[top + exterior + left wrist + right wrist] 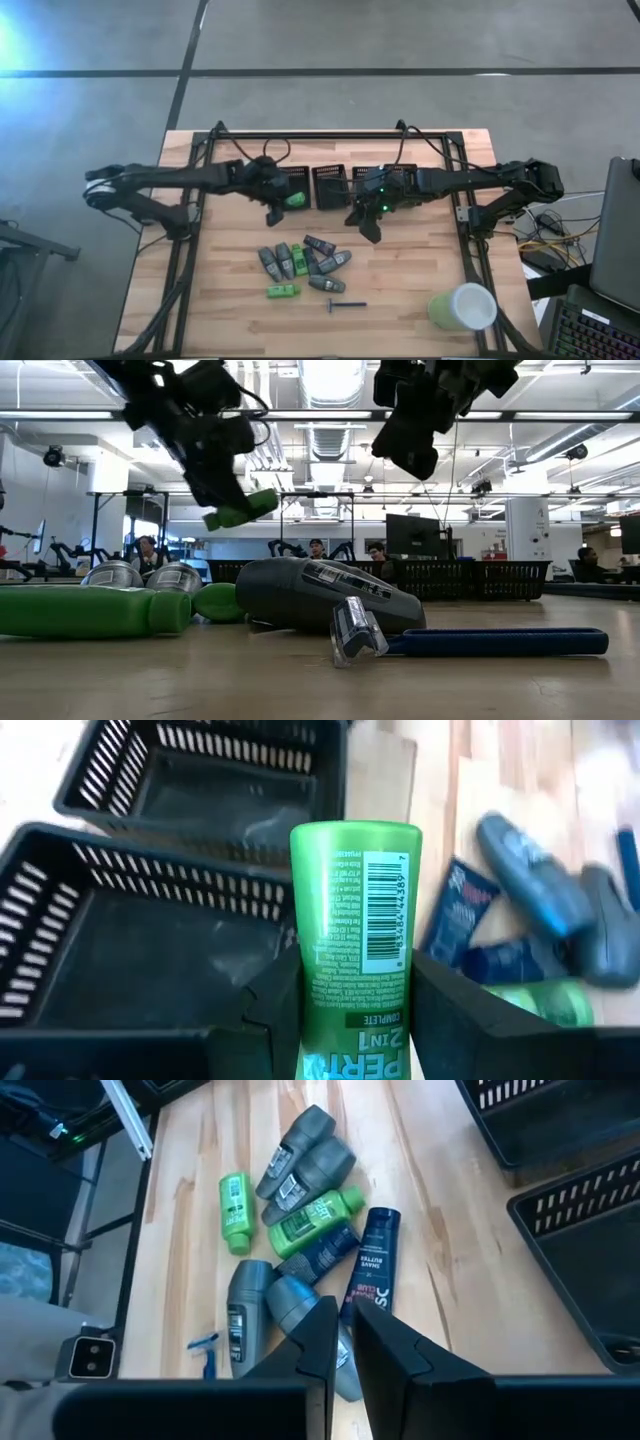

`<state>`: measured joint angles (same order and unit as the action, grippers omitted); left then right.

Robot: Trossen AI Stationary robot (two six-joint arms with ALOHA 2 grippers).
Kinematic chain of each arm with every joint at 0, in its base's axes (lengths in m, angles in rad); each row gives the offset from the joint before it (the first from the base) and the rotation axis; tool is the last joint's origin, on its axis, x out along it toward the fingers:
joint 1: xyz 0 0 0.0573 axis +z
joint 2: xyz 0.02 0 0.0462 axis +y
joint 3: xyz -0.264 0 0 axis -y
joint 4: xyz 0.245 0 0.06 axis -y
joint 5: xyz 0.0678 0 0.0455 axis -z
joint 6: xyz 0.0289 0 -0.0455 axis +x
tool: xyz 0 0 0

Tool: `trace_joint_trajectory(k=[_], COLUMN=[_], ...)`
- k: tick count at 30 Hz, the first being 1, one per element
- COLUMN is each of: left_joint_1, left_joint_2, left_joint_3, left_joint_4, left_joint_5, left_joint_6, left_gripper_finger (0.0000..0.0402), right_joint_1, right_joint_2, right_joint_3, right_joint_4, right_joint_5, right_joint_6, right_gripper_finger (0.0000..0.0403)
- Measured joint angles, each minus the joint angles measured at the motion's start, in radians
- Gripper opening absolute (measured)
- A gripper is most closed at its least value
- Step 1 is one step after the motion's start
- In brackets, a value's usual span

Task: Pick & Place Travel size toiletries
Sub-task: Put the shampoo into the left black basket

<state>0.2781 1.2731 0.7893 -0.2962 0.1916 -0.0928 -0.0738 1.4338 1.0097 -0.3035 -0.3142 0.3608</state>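
Observation:
My left gripper (276,207) is shut on a bright green bottle (355,910) and hangs in the air at the near edge of a black mesh bin (291,184). The low view shows that bottle (240,510) well above the table. My right gripper (368,226) is shut and empty, raised over the table just beyond the pile. The other toiletries (303,262), grey tapered tubes, dark blue tubes and a green one, lie flat on the wood below my right gripper (345,1348). One green bottle (283,291) and a blue razor (345,305) lie apart, nearer the front edge. My left gripper pinches the green bottle between its two fingers (270,1010), one on each side of the lower label part (350,1020). The barcode end (356,845) sticks out past the fingertips. The bottle is lifted clear and tilted, its free end pointing toward the bin.
Black mesh bins (330,185) stand in a row at the table's far side; two show in the left wrist view (120,950). A large pale green-white cup (463,306) lies near the front right corner. People sit in the room beyond the table.

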Motion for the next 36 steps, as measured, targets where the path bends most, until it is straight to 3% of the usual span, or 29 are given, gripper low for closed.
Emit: trace_joint_trajectory(k=[2,6,8,12,19,21,24,28,30,36], left_joint_1=[0.022,0.080,0.101,0.098,0.074,0.072,0.079,0.081,0.080,0.110], left_joint_2=[0.029,0.093,0.117,0.125,0.115,0.127,0.168,0.237,0.277,0.354], left_joint_3=[0.032,0.071,0.078,0.110,0.223,0.241,0.267,0.292,0.310,0.349], left_joint_4=[0.001,0.003,0.000,-0.080,-0.300,-0.298,-0.291,-0.285,-0.291,-0.285], left_joint_5=[0.001,-0.009,0.016,0.077,-0.170,-0.206,-0.213,-0.220,-0.236,-0.270], left_joint_6=[-0.088,-0.411,-0.419,0.059,0.998,1.105,1.125,1.035,0.870,-0.068], left_gripper_finger=[0.0149,0.0149,0.0149,0.0149,0.0149,0.0149,0.0149,0.0149,0.0149,0.0149], right_joint_1=[0.000,0.000,0.000,0.000,0.006,0.006,0.006,0.006,0.006,0.006], right_joint_2=[0.000,0.000,0.000,0.000,0.000,0.000,0.000,0.000,0.000,0.000], right_joint_3=[0.000,0.000,0.000,0.000,0.000,-0.002,-0.004,-0.006,-0.006,-0.007], right_joint_4=[-0.002,-0.004,-0.004,-0.008,-0.014,-0.015,-0.014,-0.015,-0.014,-0.024], right_joint_5=[-0.001,-0.001,-0.001,-0.001,-0.001,-0.001,-0.001,0.000,0.000,0.000], right_joint_6=[0.002,0.006,0.006,0.006,0.006,0.006,0.015,0.029,0.033,0.047], right_gripper_finger=[0.0035,0.0045,0.0051,0.0064,0.0087,0.0093,0.0102,0.0112,0.0117,0.0132])
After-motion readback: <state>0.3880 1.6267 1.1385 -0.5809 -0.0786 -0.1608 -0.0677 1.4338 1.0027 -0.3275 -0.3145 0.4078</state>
